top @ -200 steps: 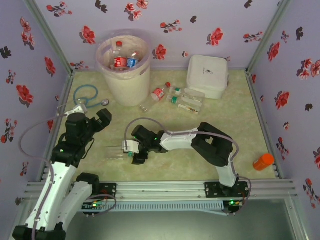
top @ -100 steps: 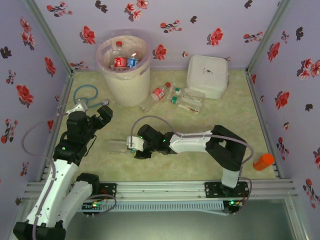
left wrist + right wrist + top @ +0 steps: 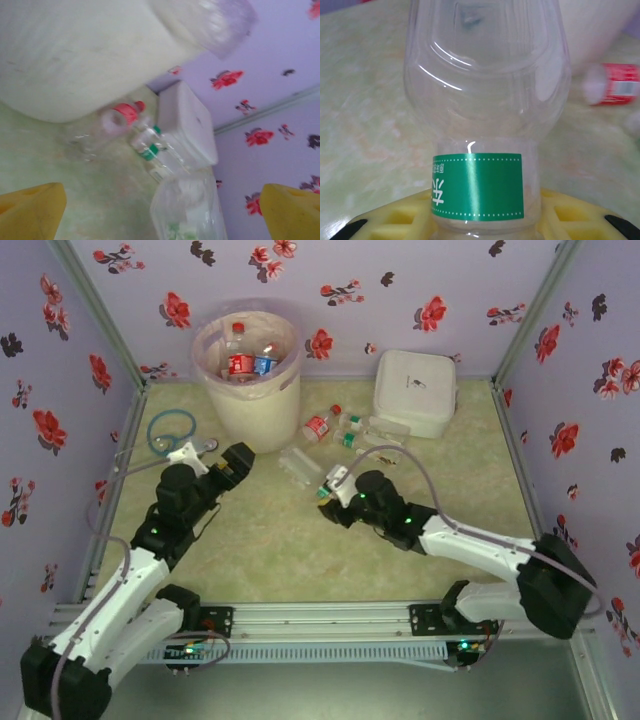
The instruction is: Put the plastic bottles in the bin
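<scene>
Right claw (image 3: 328,486) tight around green-label bottle (image 3: 485,100); left claw (image 3: 235,462) wide apart, empty

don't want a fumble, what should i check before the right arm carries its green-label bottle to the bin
1. Grip: right gripper shut on green-label bottle: ok.
2. Lift: that bottle raised off the table: cannot tell.
3. Target: bin upright, room above the bottles inside: ok.
4. Other arm: left gripper open, clear of the route: cannot tell.
5. Low route free of red-label bottle: not ok, it lies beside the bin.
</scene>
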Robot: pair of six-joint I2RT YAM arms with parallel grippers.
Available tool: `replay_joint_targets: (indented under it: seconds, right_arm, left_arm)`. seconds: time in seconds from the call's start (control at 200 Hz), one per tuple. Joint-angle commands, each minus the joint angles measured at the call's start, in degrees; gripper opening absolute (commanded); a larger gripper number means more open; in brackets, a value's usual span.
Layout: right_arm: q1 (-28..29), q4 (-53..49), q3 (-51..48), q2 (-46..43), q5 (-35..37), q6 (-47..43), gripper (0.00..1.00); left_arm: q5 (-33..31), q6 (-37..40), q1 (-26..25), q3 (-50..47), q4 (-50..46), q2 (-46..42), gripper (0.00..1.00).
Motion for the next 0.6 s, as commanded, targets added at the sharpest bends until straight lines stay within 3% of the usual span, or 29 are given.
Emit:
replay_joint_targets:
  seconds: [0.0,0.11,0.22,0.285,0.375,0.475,0.595]
  right_arm:
    - [-0.4,2.3,-0.4,-2.0,7.6,4.2,0.33]
    - [-0.4,9.4,-2.4,-2.0,7.1,5.7,0.33]
    - [-0.1,12.2,-2.2,-1.0,5.6,6.5,0.33]
    - [0.3,12.8,-1.9,-0.5,6.1,6.7,0.33]
    - [0.6,14.2,-1.8,-0.1,6.1,7.3,0.33]
    - [1.2,15.0,-1.6,1.3,5.8,7.5,0.33]
    - [1.5,16.4,-1.5,3.1,5.5,7.9,0.33]
  left_arm:
    - [-8.5,2.5,-7.2,0.9,8.3,1.8,1.0]
    - [-10.1,1.6,-13.8,0.0,18.0,8.9,1.0]
    - [-10.1,0.2,-17.0,1.0,25.5,17.2,1.0]
    - [-8.8,-0.1,-17.7,2.4,28.4,21.2,1.0]
    - [-8.9,0.8,-18.0,5.3,25.4,24.4,1.0]
    - [-7.1,-1.1,-18.1,5.4,30.8,27.5,1.0]
    - [-6.3,-1.7,-18.2,6.7,30.4,29.4,0.93]
